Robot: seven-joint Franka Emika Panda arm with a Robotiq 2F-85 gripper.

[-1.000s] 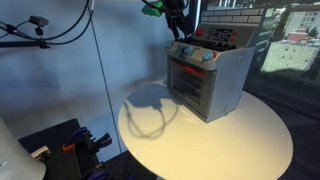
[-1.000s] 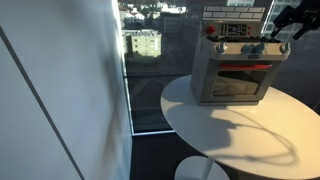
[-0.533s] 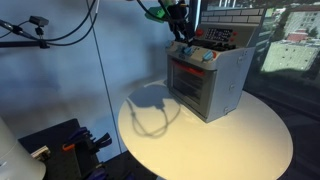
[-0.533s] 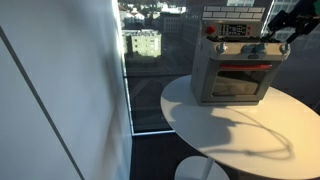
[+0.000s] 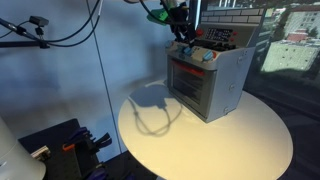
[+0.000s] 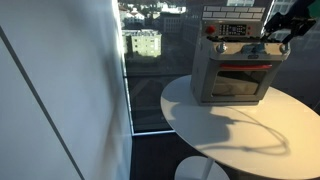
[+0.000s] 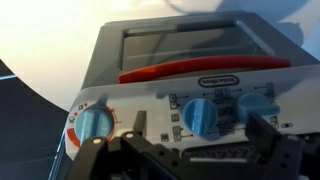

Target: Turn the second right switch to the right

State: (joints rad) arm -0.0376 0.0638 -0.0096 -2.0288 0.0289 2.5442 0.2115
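One small, likely stiff plastic knob, the second right switch [image 7: 200, 115]: released claw [image 7: 180, 142] should pinch its rim

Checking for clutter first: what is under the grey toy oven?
The grey toy oven stands on the round white table. Its base covers that patch, so anything beneath cannot be seen.

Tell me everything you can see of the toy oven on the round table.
The toy oven looks like grey plastic, box-shaped, standing upright on the white round table. Its door has a window and a red handle. The control strip above carries at least three blue knobs, one ringed in orange-red. The open gripper hovers by the knobs; contact cannot be told.
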